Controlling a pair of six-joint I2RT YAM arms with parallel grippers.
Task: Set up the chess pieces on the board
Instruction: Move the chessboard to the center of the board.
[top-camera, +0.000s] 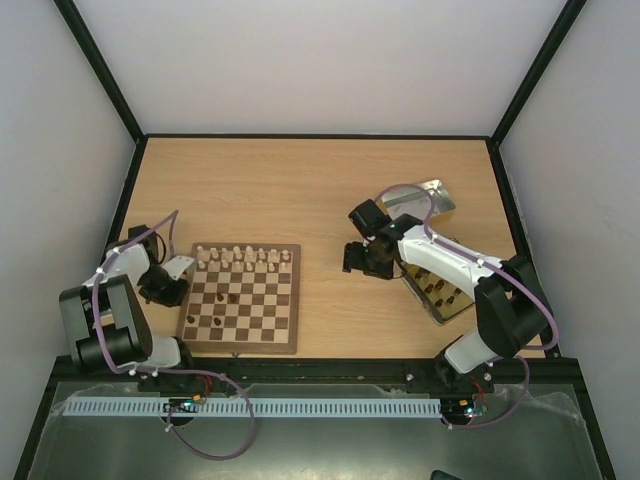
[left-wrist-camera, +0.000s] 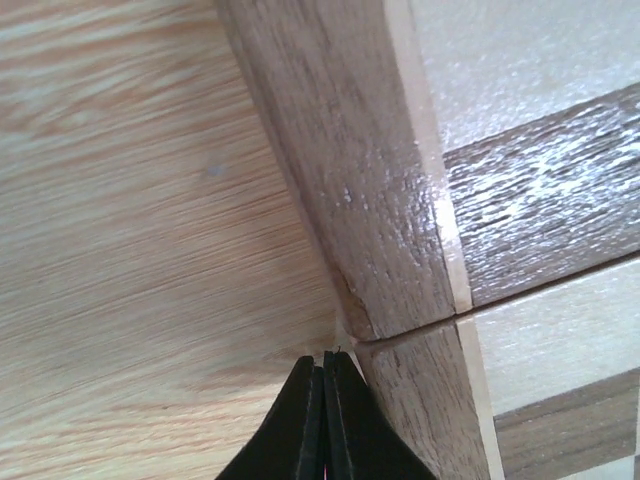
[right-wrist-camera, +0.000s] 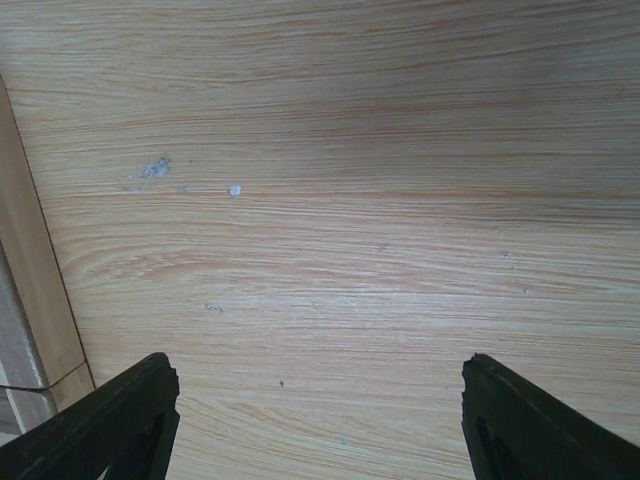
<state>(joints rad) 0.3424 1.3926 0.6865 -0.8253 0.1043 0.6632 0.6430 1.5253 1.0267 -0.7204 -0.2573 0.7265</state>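
Observation:
The board (top-camera: 243, 325) lies at the near left of the table. Several pale chess pieces (top-camera: 243, 259) stand along its far rows, and a few dark pieces (top-camera: 218, 294) are scattered on its left half. My left gripper (top-camera: 182, 267) is low at the board's left edge. In the left wrist view its jaws (left-wrist-camera: 325, 362) are pressed together with nothing between them, right beside the board's brown border (left-wrist-camera: 370, 200). My right gripper (top-camera: 357, 262) hovers over bare table to the right of the board. It stands wide open and empty (right-wrist-camera: 318, 405).
A gold-toned tin (top-camera: 422, 296) holding several dark pieces sits at the right under the right arm. A silver tin (top-camera: 428, 198) lies behind it. The board's side (right-wrist-camera: 25, 300) shows at the left of the right wrist view. Black frame rails line the table.

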